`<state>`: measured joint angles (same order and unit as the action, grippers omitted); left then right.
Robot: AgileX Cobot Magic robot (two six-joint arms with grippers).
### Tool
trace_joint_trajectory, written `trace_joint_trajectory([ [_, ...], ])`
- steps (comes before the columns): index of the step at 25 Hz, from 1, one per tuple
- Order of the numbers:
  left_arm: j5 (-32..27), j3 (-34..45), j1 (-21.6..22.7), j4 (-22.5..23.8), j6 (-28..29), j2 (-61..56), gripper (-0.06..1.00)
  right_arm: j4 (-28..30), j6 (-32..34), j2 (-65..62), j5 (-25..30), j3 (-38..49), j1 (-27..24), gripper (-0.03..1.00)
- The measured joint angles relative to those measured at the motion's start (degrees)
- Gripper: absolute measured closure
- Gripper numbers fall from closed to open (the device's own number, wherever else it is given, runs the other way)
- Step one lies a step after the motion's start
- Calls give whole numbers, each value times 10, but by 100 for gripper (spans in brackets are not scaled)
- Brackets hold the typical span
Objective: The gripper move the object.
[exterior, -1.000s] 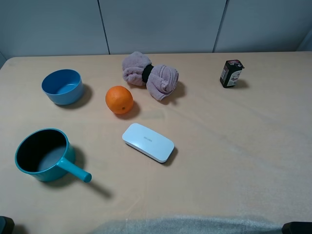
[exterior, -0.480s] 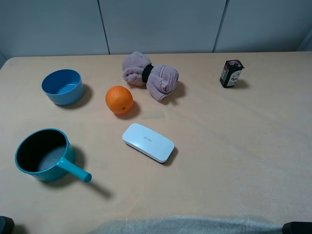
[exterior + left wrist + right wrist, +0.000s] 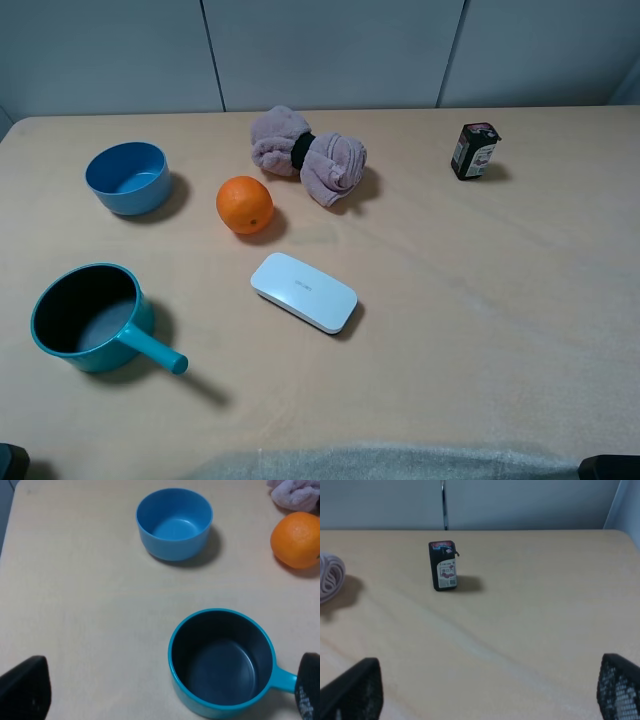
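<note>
Six things on a beige table [image 3: 480, 320], as we see it from above.

We take the orange [image 3: 245, 204] as landmark: a blue bowl [image 3: 127, 177] lies to its left, a rolled mauve towel [image 3: 308, 155] just behind-right, a white case [image 3: 303, 292] in front, a teal saucepan [image 3: 92, 320] front-left, and a small dark jar [image 3: 474, 150] well apart at far right.

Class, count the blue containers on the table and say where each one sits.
2. The bowl sits at the far left, left of the orange. The pot sits nearer the front, handle pointing right. None seems hidden.
</note>
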<state>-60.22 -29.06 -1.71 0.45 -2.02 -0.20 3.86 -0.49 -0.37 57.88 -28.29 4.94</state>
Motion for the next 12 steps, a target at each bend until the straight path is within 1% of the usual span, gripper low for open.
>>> trace_joint_trajectory([
  [12, 0, 0, 0, 0, 0, 0, -5, 0, 0, 0, 0, 0, 0, 29],
])
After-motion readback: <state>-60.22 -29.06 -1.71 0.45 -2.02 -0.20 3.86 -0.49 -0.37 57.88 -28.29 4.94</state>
